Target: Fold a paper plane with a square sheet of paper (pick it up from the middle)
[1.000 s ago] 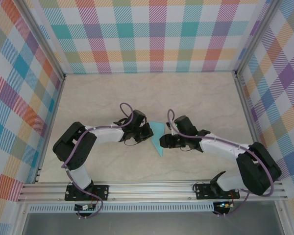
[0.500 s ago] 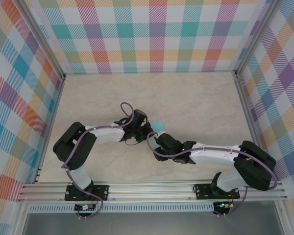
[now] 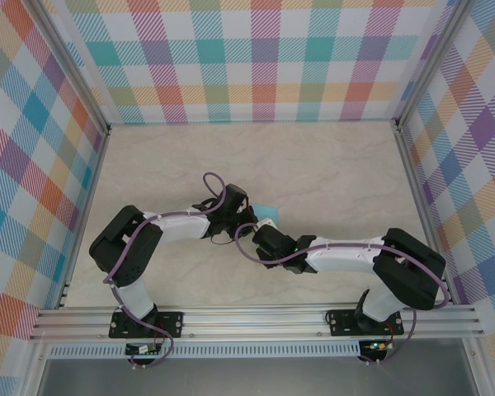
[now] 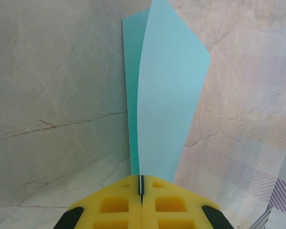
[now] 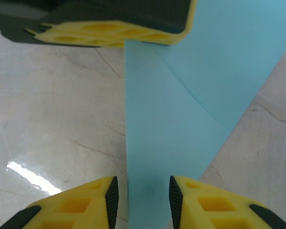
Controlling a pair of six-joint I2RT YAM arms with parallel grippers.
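Note:
The light-turquoise sheet of paper (image 4: 167, 95) is folded and creased, and my left gripper (image 4: 141, 179) is shut on one of its edges, so the sheet stands out ahead of the yellow fingers (image 4: 109, 205). From above, a small patch of the paper (image 3: 269, 213) shows beside my left gripper (image 3: 248, 223). My right gripper (image 5: 143, 191) is open, its pads (image 5: 111, 195) either side of the near end of the paper (image 5: 181, 109), not touching it. The left fingers (image 5: 109, 29) hold the paper's left edge. In the top view my right gripper (image 3: 256, 234) sits just below the left one.
The marbled beige tabletop (image 3: 330, 165) lies open behind the arms. Checked walls (image 3: 264, 58) close in the back and both sides, and an aluminium rail (image 3: 256, 318) runs along the near edge. The two wrists are crowded close together at the table's centre.
The right arm has swung from the paper's right side round to its near side, now covering most of the sheet from above. The left arm has held still.

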